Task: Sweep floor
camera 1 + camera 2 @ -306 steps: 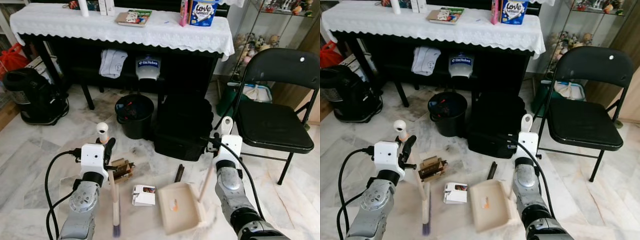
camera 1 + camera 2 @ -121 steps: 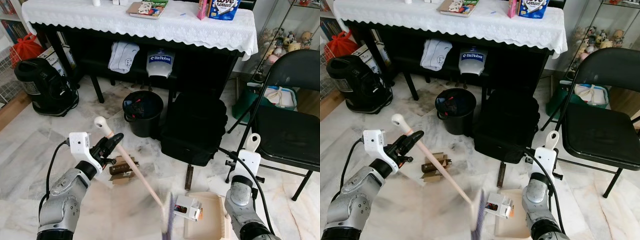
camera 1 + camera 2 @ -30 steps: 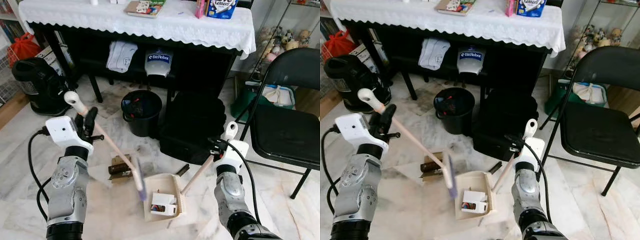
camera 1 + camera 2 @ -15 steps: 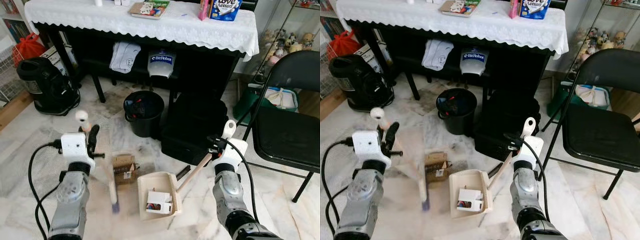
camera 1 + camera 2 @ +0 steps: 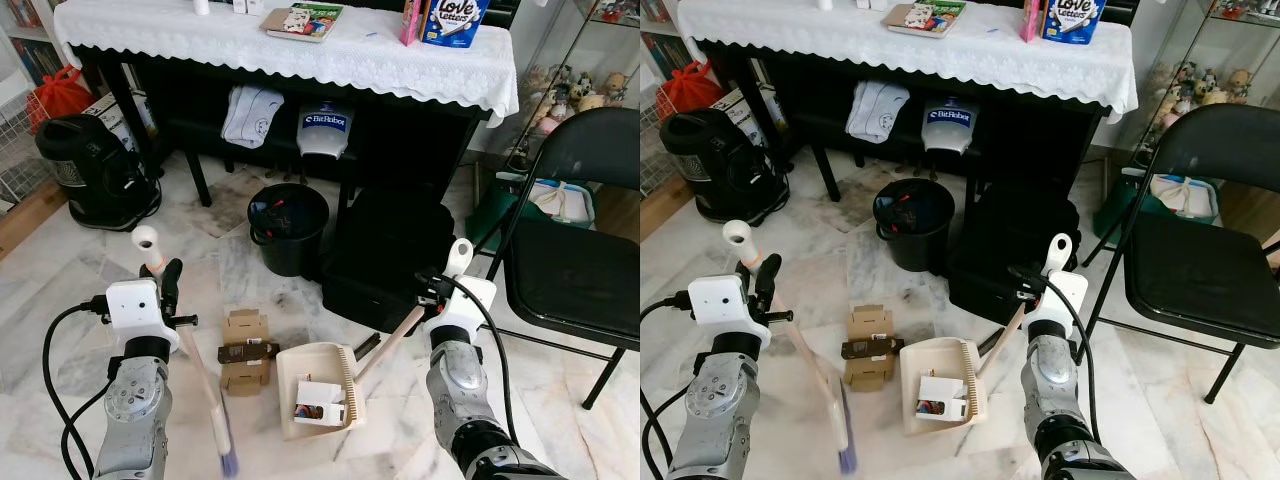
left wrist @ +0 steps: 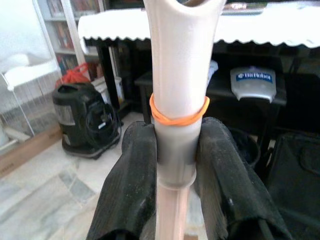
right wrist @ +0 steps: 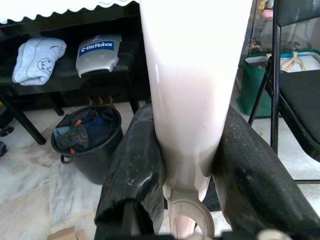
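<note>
My left gripper (image 5: 163, 283) is shut on the upper part of a pale pink broom handle (image 6: 178, 90) that carries an orange rubber band. The broom slants down to its brush head (image 5: 228, 460) on the marble floor near me. A flattened brown cardboard box (image 5: 243, 350) lies on the floor between the broom and a cream dustpan (image 5: 300, 372). Inside the dustpan rests a small white carton (image 5: 318, 404). My right gripper (image 5: 432, 293) is shut on the dustpan's long handle (image 7: 192, 100), which rises to the right of the pan.
A black bucket (image 5: 290, 226) with rubbish and a black case (image 5: 388, 255) stand just beyond the dustpan. A black table with a white lace cloth (image 5: 300, 52) is behind them. A black folding chair (image 5: 572, 275) is at the right, a black appliance (image 5: 95, 172) at the left.
The broom has swung but its brush head is back in about the same place on the floor. The dustpan in my right gripper has moved closer to the cardboard box, and the carton is now inside it.
</note>
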